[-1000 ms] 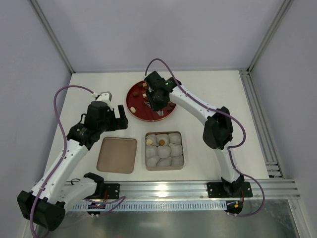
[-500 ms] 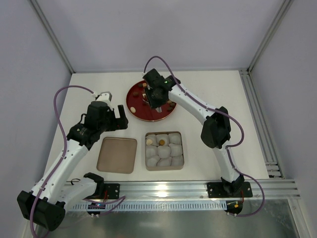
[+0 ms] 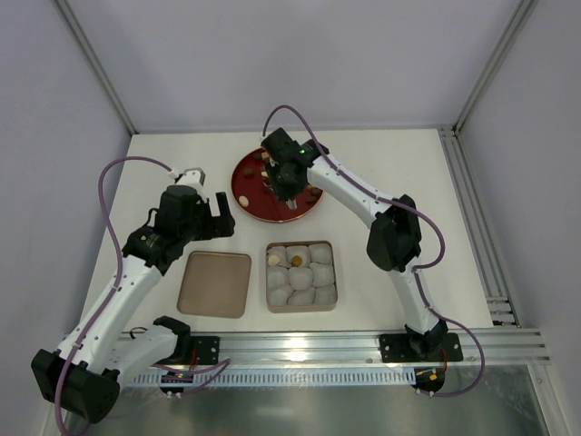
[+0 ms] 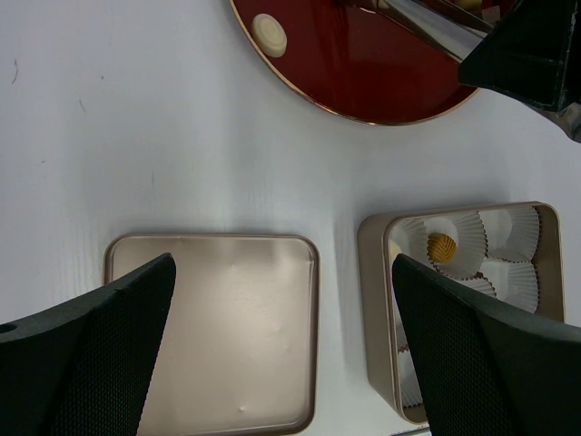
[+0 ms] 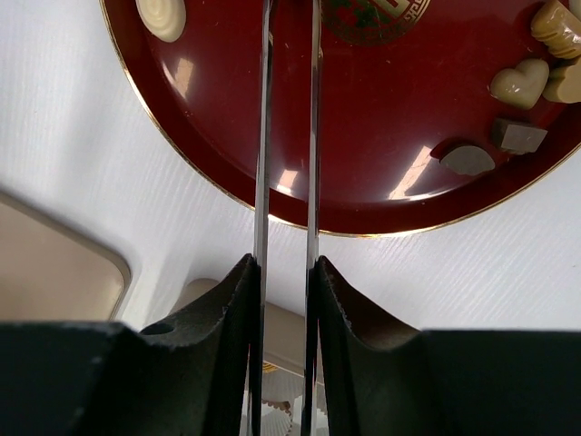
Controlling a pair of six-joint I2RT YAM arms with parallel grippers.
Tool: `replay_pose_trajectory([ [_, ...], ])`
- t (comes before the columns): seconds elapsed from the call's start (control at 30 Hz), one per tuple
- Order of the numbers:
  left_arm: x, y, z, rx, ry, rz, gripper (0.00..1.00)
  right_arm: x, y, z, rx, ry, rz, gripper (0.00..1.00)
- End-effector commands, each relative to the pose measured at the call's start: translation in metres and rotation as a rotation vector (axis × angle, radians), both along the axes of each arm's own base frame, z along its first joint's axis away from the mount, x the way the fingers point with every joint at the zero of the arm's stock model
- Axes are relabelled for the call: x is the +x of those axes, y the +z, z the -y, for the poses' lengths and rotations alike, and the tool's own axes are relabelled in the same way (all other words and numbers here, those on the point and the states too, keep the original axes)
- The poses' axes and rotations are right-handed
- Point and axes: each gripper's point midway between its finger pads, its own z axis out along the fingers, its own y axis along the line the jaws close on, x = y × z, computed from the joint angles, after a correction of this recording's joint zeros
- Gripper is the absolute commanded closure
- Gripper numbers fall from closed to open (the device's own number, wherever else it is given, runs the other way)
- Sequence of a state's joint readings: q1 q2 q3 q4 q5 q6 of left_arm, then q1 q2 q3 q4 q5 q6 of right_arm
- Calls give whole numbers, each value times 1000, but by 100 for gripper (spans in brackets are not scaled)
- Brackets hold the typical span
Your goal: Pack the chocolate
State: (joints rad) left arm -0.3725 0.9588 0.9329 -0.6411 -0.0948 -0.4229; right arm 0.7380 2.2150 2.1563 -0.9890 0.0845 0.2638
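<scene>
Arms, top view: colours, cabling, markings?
The left arm and right arm match: white links, black joint housings, a purple cable looping along each. A green light shows near the right wrist. The left end effector has broad black textured fingers; the right end effector has two long thin metal blades.

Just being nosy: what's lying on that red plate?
Loose chocolates: a cream oval, a pale heart and a few tan and brown pieces near the rim. From above, the right arm covers the middle of the plate.
</scene>
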Motion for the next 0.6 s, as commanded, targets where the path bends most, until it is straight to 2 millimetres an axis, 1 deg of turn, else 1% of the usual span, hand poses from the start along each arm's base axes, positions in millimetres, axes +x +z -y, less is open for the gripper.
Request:
replay_pose_trajectory([
  [0.0, 5, 14, 1, -19, 8, 37, 0, 4, 24, -4, 24, 8, 55, 71],
  [0.13, 5, 14, 1, -17, 7, 38, 0, 3, 39, -3, 41, 7, 79, 72],
  [0.17, 5, 14, 1, -19, 8, 39, 0, 3, 47, -2, 49, 7, 93, 72],
  [0.3, 5, 14, 0, -17, 8, 38, 0, 0, 68, 7, 56, -1, 131, 72],
  [0.37, 5, 14, 1, -20, 6, 37, 0, -3, 72, 10, 55, -1, 136, 72],
  [0.4, 5, 14, 1, -18, 7, 39, 0, -6, 83, 13, 71, -3, 152, 72],
  [0.43, 5, 14, 1, -19, 6, 39, 0, -8, 86, 14, 77, -2, 157, 72],
  [0.47, 5, 14, 1, -20, 5, 37, 0, -11, 85, 17, 76, -6, 155, 72],
  [0.5, 5, 15, 1, -21, 6, 40, 0, -15, 95, 21, 90, -8, 171, 72],
  [0.53, 5, 14, 1, -20, 6, 39, 0, -16, 100, 23, 100, -12, 180, 72],
  [0.57, 5, 15, 1, -21, 6, 40, 0, -21, 95, 27, 91, -9, 169, 72],
])
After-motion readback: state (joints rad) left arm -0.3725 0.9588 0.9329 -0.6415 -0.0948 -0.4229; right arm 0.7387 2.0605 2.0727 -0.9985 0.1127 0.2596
